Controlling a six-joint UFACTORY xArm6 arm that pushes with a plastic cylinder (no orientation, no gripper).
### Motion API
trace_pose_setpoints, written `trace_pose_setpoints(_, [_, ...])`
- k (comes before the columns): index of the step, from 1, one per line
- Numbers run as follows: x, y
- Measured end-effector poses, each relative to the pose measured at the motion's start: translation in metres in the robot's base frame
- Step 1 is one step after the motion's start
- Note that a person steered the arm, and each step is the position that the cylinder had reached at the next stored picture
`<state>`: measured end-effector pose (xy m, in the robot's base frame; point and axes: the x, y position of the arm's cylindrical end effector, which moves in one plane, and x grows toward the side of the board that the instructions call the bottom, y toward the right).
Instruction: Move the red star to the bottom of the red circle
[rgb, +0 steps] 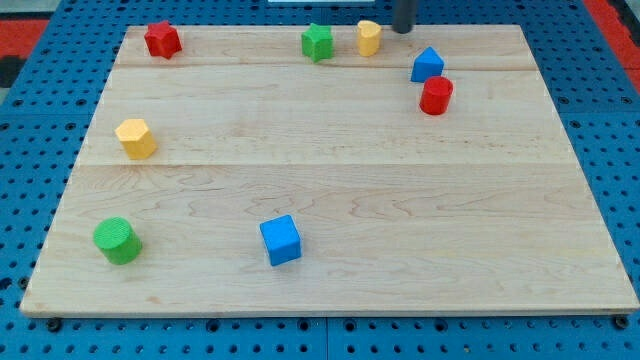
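red star (162, 39) sits at the board's top-left corner, far across from the red circle (436, 96), which is a red cylinder at the view's upper right. nothing touches the star

count: 8 blocks total on the wooden board (330, 290)
- red: 2 (star, circle)
- green: 2, green star (318, 42) at top centre, green cylinder (118, 240) at lower left
- yellow: 2, one yellow block (369, 37) at top just right of the green star (rounded, exact shape unclear), one yellow hexagon (136, 138) at the left edge mid-height
- blue: 2, blue triangular block (427, 65) just above-left of the red circle, near or touching it (can't tell which), blue cube (281, 240) at bottom centre

my tip (403, 30): 1 dark rod coming in from the view's top edge, lower end just right of the top yellow block, above-left of the blue one. contact with the yellow block can't be judged. well apart from the red star

no claw on this rig, just the rod, so nothing opens or closes and nothing is held

board rests on a blue perforated table (40, 120)
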<state>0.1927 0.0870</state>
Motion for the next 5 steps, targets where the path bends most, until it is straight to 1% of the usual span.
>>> trace_pose_setpoints(1, [0.012,-0.058])
trace_pose_setpoints(2, [0.048,-0.064])
trace_pose_setpoints(3, [0.076,-0.079])
trace_pose_setpoints(4, [0.087,-0.134])
trace_pose_setpoints(5, [0.093,-0.225])
